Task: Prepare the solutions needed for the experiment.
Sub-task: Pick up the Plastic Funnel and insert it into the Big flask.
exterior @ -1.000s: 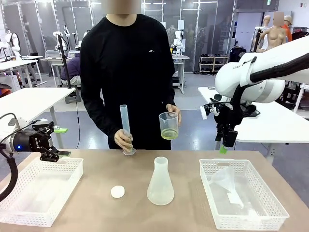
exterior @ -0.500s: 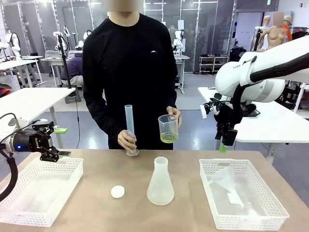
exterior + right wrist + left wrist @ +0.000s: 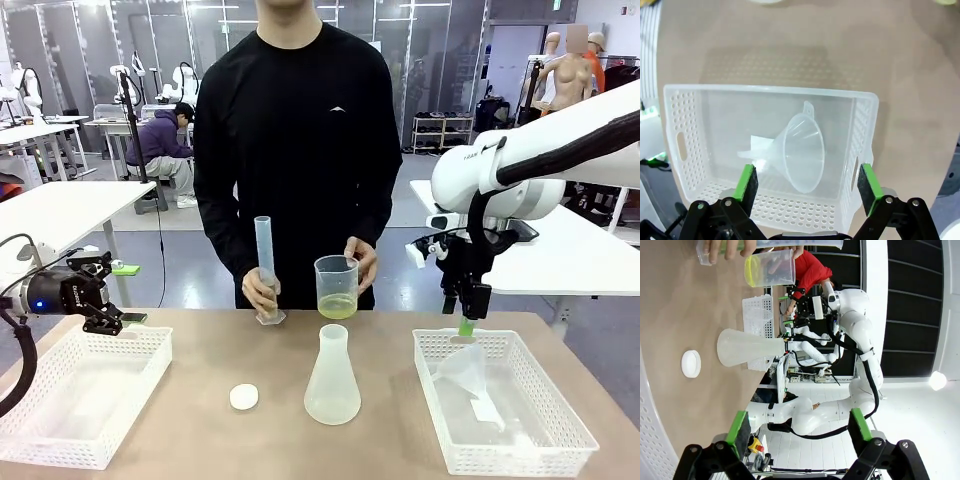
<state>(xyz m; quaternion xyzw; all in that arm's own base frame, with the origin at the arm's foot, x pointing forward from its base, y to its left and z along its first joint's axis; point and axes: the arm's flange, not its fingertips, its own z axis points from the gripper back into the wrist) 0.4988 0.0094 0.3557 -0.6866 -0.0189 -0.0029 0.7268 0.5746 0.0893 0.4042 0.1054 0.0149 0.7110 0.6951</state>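
Plainly, funnel (image 3: 802, 152) in basket (image 3: 690, 110) from right wrist, solution (image 3: 337, 307) in beaker (image 3: 336, 272) from front, both jaws released.

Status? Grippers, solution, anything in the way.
Both open: left gripper by left basket, right gripper above funnel in right basket. Solution in beaker, in person's hand. Funnel unobstructed.

The solutions (image 3: 337, 307) lie in the beaker (image 3: 336, 275) behind the flask (image 3: 332, 380), between left basket (image 3: 150, 375) and right basket (image 3: 520, 455).
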